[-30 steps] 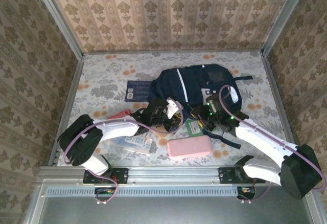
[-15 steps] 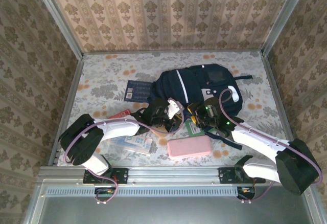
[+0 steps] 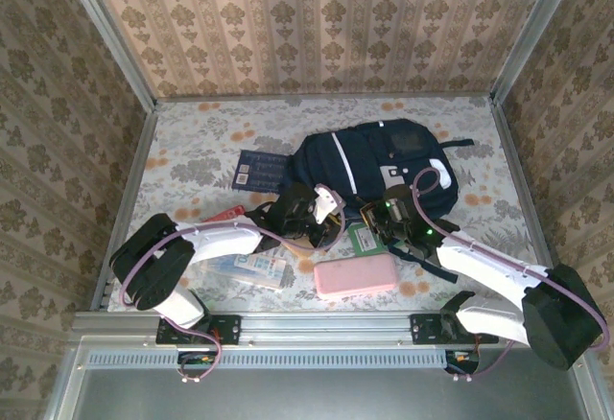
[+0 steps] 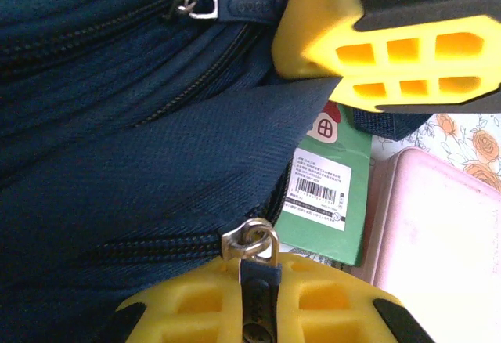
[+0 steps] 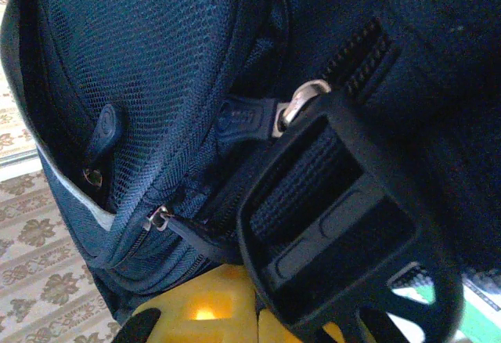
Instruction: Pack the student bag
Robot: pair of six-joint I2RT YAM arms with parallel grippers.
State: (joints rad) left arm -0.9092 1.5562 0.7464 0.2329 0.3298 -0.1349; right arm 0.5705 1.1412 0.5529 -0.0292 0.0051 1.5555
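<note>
The student bag [image 3: 369, 156] lies mid-table [image 3: 192, 151], slightly right. At its near edge the left gripper [image 3: 326, 217] has its jaws nearly shut on a zipper pull. The right gripper [image 3: 374, 216] crowds a strap buckle [image 5: 344, 225]; its jaws are nearly shut.

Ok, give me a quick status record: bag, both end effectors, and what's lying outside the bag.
bag: navy, on the table
left end effector: nearly shut, zipper pull between its fingers
right end effector: at the bag by a black buckle; nearly shut
outside bag: pink case, green pack, navy booklet
</note>
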